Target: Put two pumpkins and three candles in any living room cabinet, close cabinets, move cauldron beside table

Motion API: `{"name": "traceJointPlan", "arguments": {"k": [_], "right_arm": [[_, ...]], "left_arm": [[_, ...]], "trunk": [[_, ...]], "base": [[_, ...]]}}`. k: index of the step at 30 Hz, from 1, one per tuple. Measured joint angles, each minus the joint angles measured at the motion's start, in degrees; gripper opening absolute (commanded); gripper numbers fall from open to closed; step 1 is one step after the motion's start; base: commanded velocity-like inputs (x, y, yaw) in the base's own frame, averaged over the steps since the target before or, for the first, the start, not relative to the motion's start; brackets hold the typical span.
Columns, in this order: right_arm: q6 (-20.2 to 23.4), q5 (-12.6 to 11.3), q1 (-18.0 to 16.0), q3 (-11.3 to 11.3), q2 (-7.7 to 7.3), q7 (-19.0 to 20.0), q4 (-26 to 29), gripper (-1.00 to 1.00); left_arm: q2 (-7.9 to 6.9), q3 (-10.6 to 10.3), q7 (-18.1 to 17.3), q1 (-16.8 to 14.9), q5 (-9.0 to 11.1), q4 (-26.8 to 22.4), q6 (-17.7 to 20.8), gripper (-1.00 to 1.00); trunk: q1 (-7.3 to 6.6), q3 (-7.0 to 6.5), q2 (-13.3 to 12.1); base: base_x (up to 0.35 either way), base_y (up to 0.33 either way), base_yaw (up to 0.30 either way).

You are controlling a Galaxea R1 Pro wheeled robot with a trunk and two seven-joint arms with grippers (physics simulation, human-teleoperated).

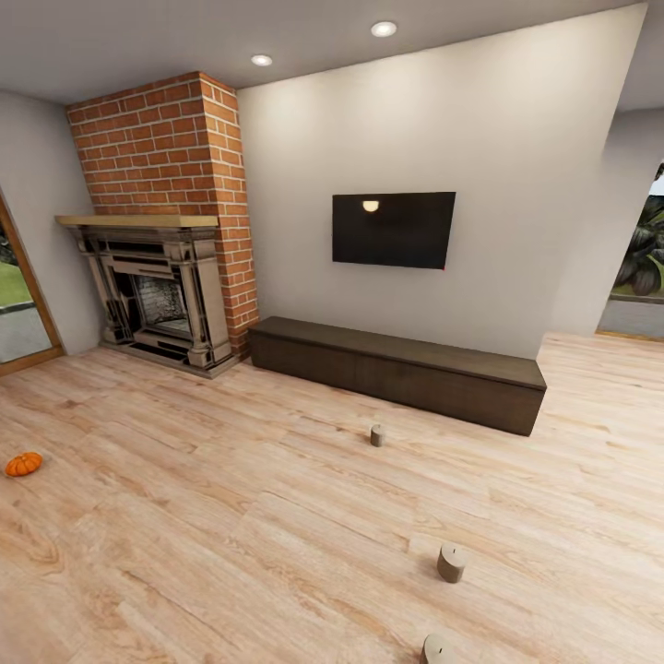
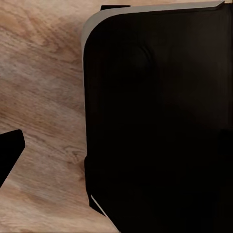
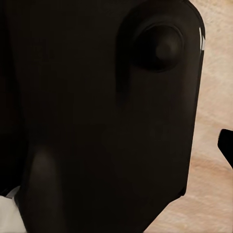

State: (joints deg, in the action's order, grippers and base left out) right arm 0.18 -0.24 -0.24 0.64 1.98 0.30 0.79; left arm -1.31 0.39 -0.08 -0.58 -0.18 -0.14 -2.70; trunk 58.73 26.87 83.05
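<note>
Living room from the head camera, task items scattered on the wood floor [image 1: 231, 516].

Long dark-brown cabinet [image 1: 397, 372] low against the far wall at about 1 o'clock, all fronts flush and shut, under a wall-mounted TV [image 1: 394, 230]. Brick fireplace [image 1: 161, 221] at 11 o'clock, just beside the cabinet's left end. One orange pumpkin [image 1: 23, 464] on the floor at 9 o'clock, well apart from the cabinet. Three candles upright on the floor: far candle [image 1: 376, 434] near the cabinet front, middle candle [image 1: 451, 563] at 5 o'clock, near candle [image 1: 434, 649] cut off by the lower edge. Wrist views mostly blocked by a dark rounded body, possibly the robot's own; bits of wood floor beside it. Left and right pincer state: cannot tell.
</note>
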Motion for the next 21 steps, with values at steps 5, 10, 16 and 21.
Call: {"name": "traceJointPlan", "arguments": {"k": [5,10,16,21], "right_arm": [[-0.02,0.02,0.00,0.00,0.15,0.08,-0.02,1.00],[-0.02,0.04,0.00,-0.15,0.40,0.09,-0.14,1.00],[-0.02,0.07,-0.01,-0.37,0.59,0.12,-0.59,1.00],[0.02,0.06,0.00,-0.42,0.76,0.10,-0.78,1.00]], "left_arm": [[0.02,0.00,0.00,0.00,0.02,0.00,0.00,1.00],[-0.28,-0.12,0.00,0.02,0.01,-0.01,0.00,1.00],[-0.24,-0.11,0.00,0.02,-0.02,-0.02,0.01,1.00],[0.01,-0.01,0.00,0.02,0.01,-0.02,0.01,1.00]], "trunk": [[0.00,0.00,0.00],[0.00,0.00,0.00],[0.00,0.00,0.00],[0.00,0.00,0.00]], "base": [[0.000,0.000,0.000],[0.000,0.000,0.074],[0.000,0.000,0.245],[0.000,0.000,0.283]]}}
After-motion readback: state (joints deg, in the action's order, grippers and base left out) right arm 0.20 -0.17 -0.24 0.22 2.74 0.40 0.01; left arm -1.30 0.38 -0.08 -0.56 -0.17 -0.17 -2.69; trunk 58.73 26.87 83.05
